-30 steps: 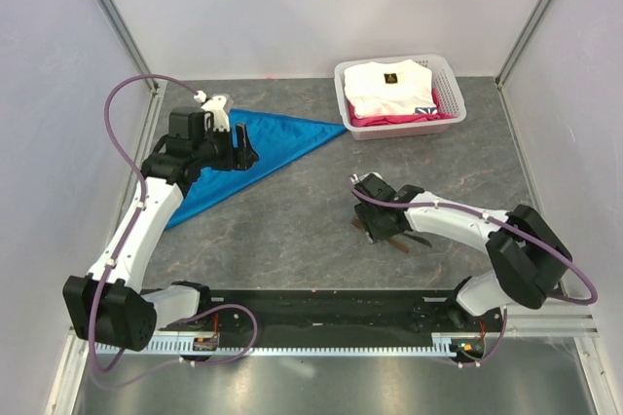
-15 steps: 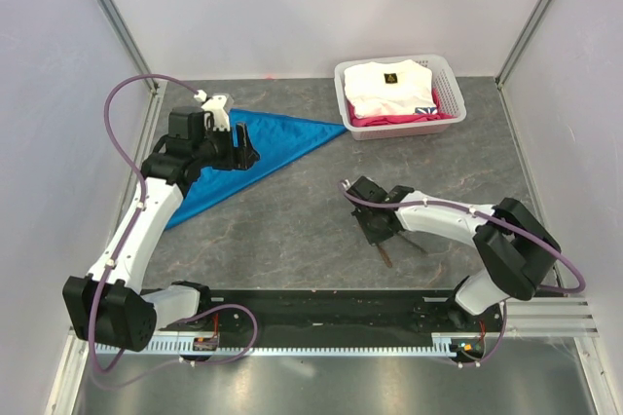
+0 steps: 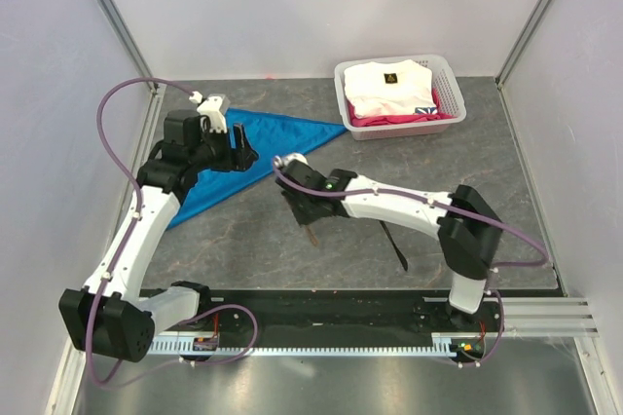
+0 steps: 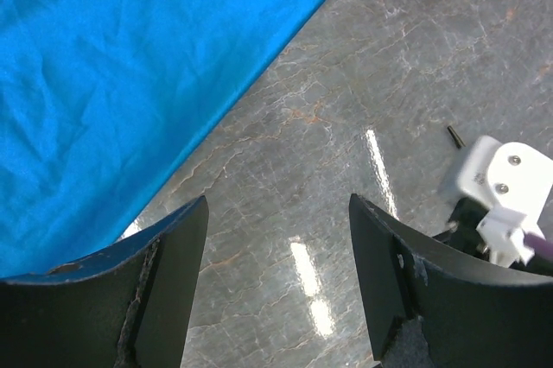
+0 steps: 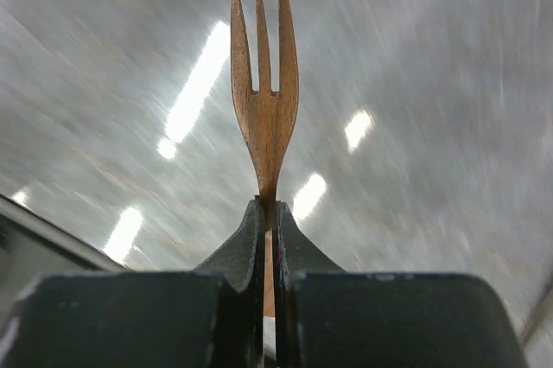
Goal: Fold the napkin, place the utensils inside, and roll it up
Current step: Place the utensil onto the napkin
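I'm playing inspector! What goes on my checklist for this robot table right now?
Surface: grey marbled table, bare in the middle, with light glare.
Job's things: blue napkin lies flat as a triangle at the back left; brown fork is clamped by its handle; dark utensil lies on the table by the right arm.
Clutter: white basket at the back right, holding folded white and pink clothes.
Fingers: left fingers are open, over the napkin's edge, holding nothing; right fingers are shut on the fork.
Cables: a purple cable loops along each arm.
Surroundings: pale walls with metal posts; nothing else seen.
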`<state>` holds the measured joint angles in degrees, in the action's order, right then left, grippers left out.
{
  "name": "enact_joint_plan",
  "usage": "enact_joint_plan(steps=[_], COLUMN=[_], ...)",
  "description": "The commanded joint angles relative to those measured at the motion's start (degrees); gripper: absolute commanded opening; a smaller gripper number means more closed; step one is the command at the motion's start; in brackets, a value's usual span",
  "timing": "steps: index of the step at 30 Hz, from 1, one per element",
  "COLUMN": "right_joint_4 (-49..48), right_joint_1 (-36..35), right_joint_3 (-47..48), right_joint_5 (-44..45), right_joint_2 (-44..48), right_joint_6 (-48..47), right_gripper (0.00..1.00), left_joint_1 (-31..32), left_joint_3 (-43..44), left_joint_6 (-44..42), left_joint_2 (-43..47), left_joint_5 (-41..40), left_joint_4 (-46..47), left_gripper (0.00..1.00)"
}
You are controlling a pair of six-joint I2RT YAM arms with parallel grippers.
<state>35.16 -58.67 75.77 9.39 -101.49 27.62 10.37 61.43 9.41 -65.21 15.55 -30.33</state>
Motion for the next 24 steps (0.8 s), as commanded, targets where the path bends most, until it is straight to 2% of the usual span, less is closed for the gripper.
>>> enact_joint_plan(steps=[1,2,7,14,18,24], right_joint_4=[0.87,1.05,0.79,-8.86,-13.09,-19.5], right_joint_1=[-0.56,-0.56,0.05,2.68,4.44,5.5], right_joint_3=[14.56,19.2,29.24,34.09,35.77,37.35], right_joint_5=[5.37,6.34,11.26,9.6,7.85,5.82], right_joint_2=[-9.04,-10.47,-17.77,-23.22,-27.17,-32.27], right_joint_6=[1.47,3.3,12.79,28.88,43.09,57.62], right_gripper=[0.0,0.0,0.0,0.0,0.0,0.0], left_joint_1=[0.0,0.0,-0.17,-1.76,-2.99,-3.34], left_joint_3=[-0.52,-0.69,-1.22,-1.93,-2.28,-2.54], left_joint_6=[1.32,1.23,2.28,4.65,5.97,6.67], left_joint_2=[2.37,2.72,4.39,5.27,6.06,6.5], left_joint_5=[-2.52,-3.59,-12.02,-16.85,-20.81,-22.67], left_joint_4=[2.47,2.55,2.73,3.87,4.14,4.49], left_gripper=[0.74,0.74,0.74,0.73,0.73,0.73])
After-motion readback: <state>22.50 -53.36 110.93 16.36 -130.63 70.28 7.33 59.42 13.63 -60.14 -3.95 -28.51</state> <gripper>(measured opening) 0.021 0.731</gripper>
